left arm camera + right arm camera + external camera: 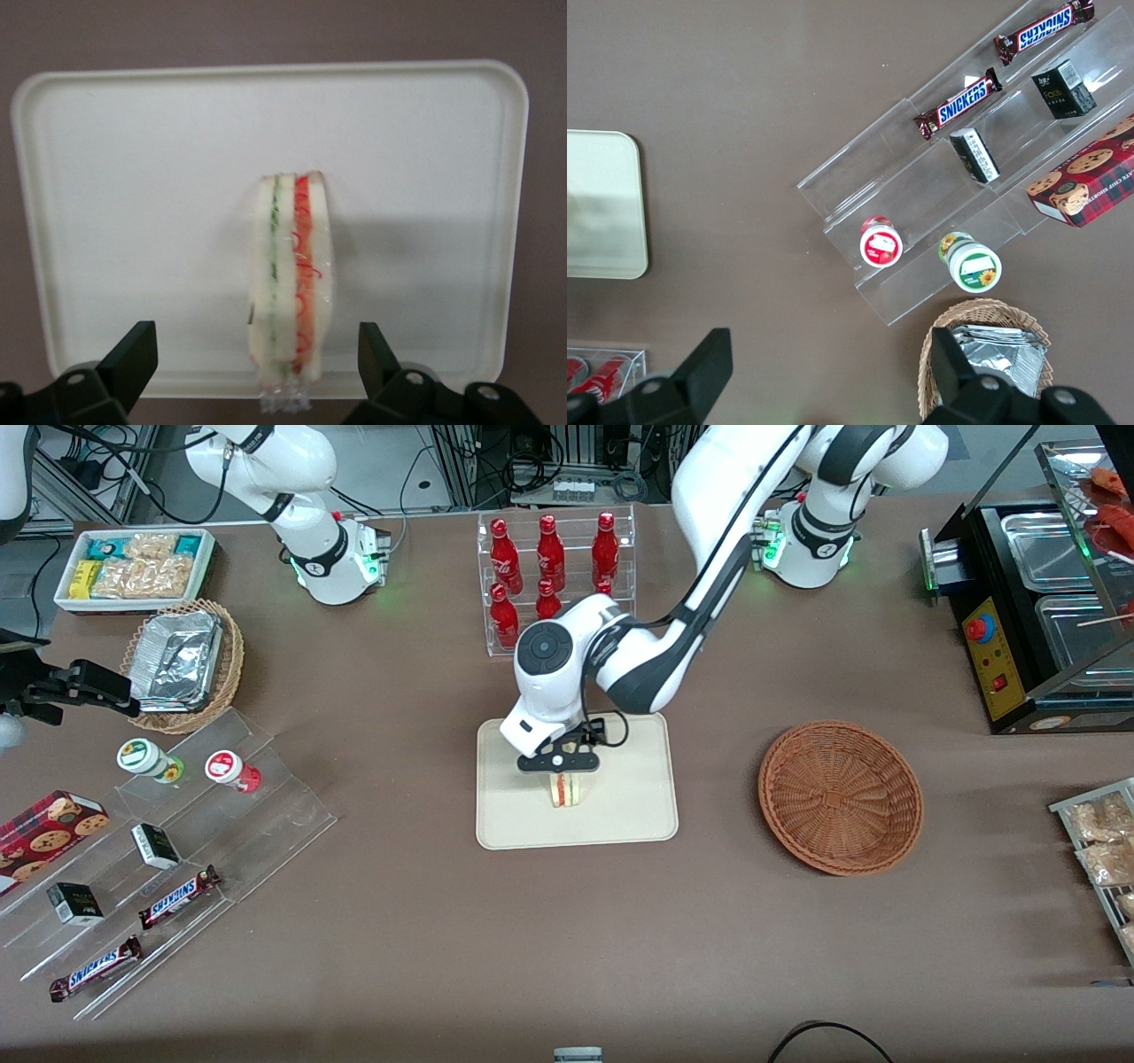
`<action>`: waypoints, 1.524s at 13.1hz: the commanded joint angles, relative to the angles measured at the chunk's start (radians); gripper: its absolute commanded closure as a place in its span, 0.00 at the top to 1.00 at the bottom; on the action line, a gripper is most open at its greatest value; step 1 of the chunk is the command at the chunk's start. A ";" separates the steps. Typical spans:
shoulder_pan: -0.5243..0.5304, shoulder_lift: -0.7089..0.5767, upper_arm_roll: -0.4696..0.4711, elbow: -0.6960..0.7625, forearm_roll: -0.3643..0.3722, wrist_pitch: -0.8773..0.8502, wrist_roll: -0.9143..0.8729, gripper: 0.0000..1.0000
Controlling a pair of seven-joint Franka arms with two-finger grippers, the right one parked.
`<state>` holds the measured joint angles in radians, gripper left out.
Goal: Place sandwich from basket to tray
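Because the sandwich [564, 789] stands on its edge on the tray [638, 797], cut face up, the gripper [560, 772] hangs straight above it with its fingers [133, 352] spread clear of the bread on both sides, which suggests the release is made and only the lift away remains. The front view shows the basket [840, 797] lying empty toward the working arm's end of the table, whereas the wrist view alone shows the open gaps between fingers and sandwich, and its clear wrap
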<state>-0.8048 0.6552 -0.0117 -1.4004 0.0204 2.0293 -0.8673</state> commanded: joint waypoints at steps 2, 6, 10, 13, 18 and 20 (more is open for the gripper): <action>0.093 -0.173 0.004 -0.028 -0.005 -0.162 -0.010 1.00; 0.238 -0.336 0.004 -0.040 0.001 -0.311 0.004 1.00; 0.364 -0.449 0.006 -0.086 0.007 -0.388 0.114 1.00; 0.439 -0.499 0.006 -0.091 0.007 -0.449 0.232 1.00; 0.596 -0.640 0.007 -0.201 0.003 -0.492 0.506 1.00; 0.644 -0.690 0.007 -0.232 0.000 -0.524 0.583 1.00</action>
<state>-0.1989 0.0516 0.0074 -1.5571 0.0226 1.5262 -0.3522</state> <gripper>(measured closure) 0.000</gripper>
